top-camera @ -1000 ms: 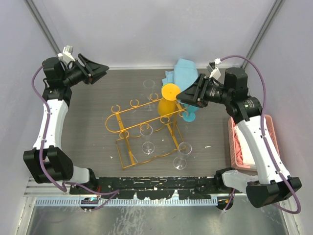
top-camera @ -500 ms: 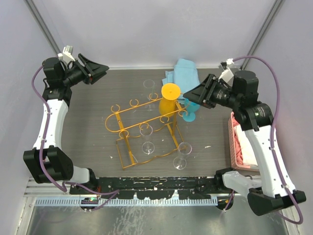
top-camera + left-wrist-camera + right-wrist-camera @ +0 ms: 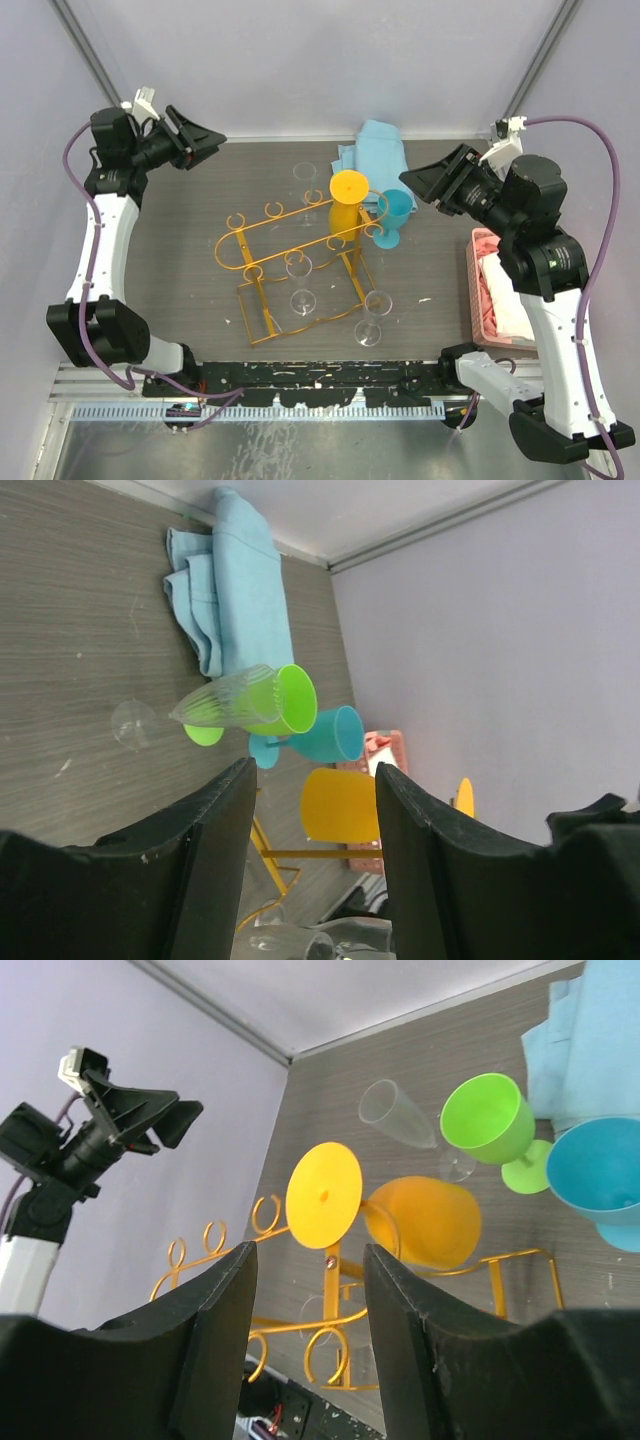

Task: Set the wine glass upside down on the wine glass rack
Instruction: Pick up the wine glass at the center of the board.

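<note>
The orange-gold wine glass rack (image 3: 262, 243) stands mid-table. A yellow wine glass (image 3: 347, 205) hangs upside down in a loop at its right end, foot disc (image 3: 324, 1195) uppermost. A clear wine glass (image 3: 300, 268) stands under the front rail, and another clear one (image 3: 372, 316) stands on the table to the rack's right. My right gripper (image 3: 415, 178) hovers open and empty, above and right of the yellow glass. At the back left my left gripper (image 3: 207, 140) is raised, open and empty. The rack's rail (image 3: 300, 854) shows between its fingers.
A green goblet (image 3: 487, 1120), a teal goblet (image 3: 393, 215) and a clear flute (image 3: 305, 172) stand behind the rack, beside a folded blue cloth (image 3: 375, 148). A pink basket (image 3: 482, 295) sits at the right table edge under my right arm.
My right arm has drawn back to the right and upward, away from the yellow glass, jaws still open. The left arm has barely shifted.
</note>
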Robot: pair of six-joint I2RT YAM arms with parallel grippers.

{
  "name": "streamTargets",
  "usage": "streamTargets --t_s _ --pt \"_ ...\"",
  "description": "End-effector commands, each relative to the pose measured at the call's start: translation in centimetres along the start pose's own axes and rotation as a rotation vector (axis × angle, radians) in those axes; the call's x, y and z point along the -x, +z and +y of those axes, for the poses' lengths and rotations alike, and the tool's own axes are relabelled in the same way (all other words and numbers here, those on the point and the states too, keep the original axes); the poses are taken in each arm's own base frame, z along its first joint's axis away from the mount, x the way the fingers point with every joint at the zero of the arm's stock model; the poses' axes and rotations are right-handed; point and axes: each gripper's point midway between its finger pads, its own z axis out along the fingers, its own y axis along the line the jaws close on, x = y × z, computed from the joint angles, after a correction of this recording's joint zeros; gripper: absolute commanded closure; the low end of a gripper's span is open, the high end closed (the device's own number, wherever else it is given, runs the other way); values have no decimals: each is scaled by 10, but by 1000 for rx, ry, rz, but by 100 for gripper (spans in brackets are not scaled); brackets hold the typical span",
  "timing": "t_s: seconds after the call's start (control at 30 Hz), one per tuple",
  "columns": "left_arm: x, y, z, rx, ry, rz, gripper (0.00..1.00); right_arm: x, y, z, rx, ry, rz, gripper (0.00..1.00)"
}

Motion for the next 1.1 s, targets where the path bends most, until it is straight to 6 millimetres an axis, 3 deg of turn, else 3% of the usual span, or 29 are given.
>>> streamTargets --t_s 0.0,0.27,0.63,0.77,1.07 --pt "-4 7 -6 71 119 31 48 28 -3 4 -6 -58 -126 47" --pt "-32 47 10 241 255 202 48 27 -1 -6 -30 -74 -147 46" --pt "-51 97 31 406 385 330 49 34 1 -7 -47 -102 -165 45" --pt "-61 106 35 453 428 352 49 32 6 -11 -55 -99 -151 44" --pt "-61 119 31 461 440 312 49 25 13 -17 -63 -91 -123 44"
